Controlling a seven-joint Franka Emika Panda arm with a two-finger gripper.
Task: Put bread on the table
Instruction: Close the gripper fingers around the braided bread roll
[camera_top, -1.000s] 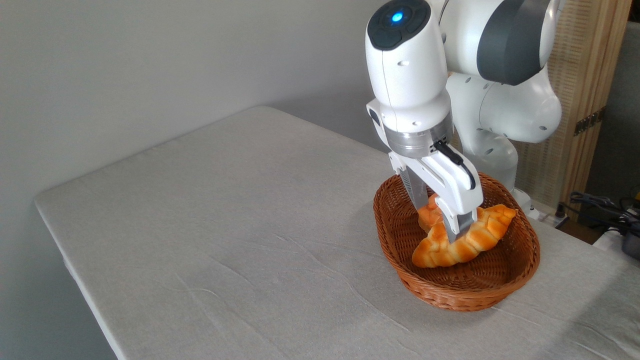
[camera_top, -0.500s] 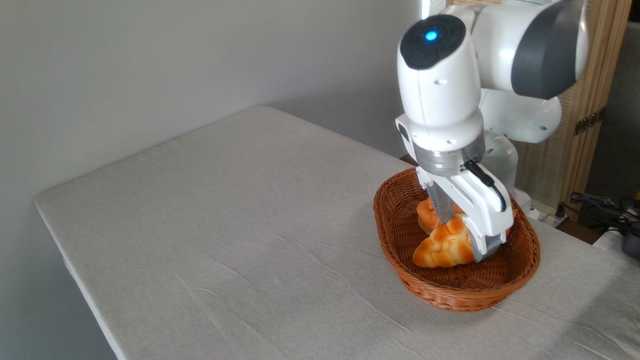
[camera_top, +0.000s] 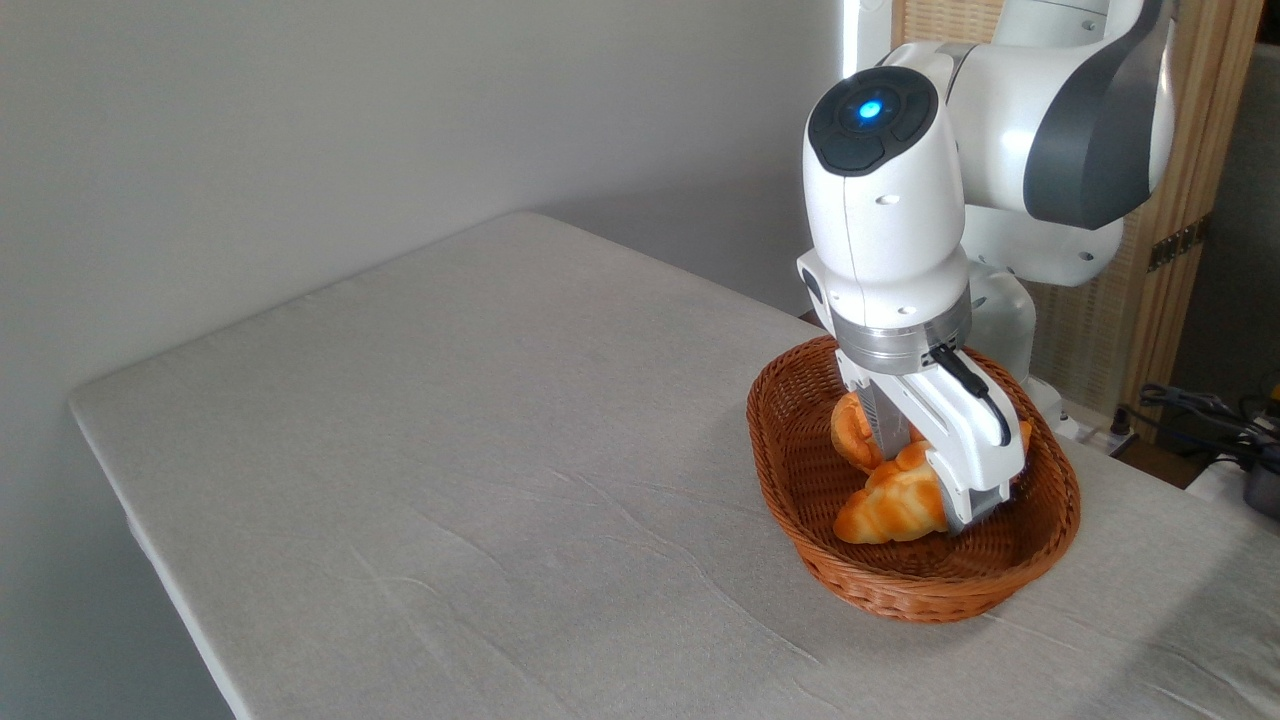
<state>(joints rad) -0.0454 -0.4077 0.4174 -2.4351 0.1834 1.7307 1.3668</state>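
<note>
Arms: one white robot arm, reaching down from the upper right into the basket.
Pincer: one two-finger gripper, pointing down inside the basket; one finger shows behind the loaf and the other in front of it, near its right part. The tips are hidden low in the basket, so I cannot tell whether they are pinching the loaf or only straddling it.
Baskets: one brown oval wicker basket, standing near the right edge of the bench, toward the far side.
Breads: two pieces, both inside the basket.
Bread: one long braided loaf, golden-orange with paler seams, lying on the basket floor across its width. Its left pointed end sticks out to the left of the pincer; a small bit of its right end shows just past the front finger near the basket's right wall.
Bun: one small round orange bun, just behind the loaf near the far wall of the basket, partly hidden by the rear finger.
Bench: one table under a light grey, slightly wrinkled cloth; the basket is the only thing standing on it.
Loaf against pincer: the loaf passes between the two fingers, its longer visible part to their left.
</note>
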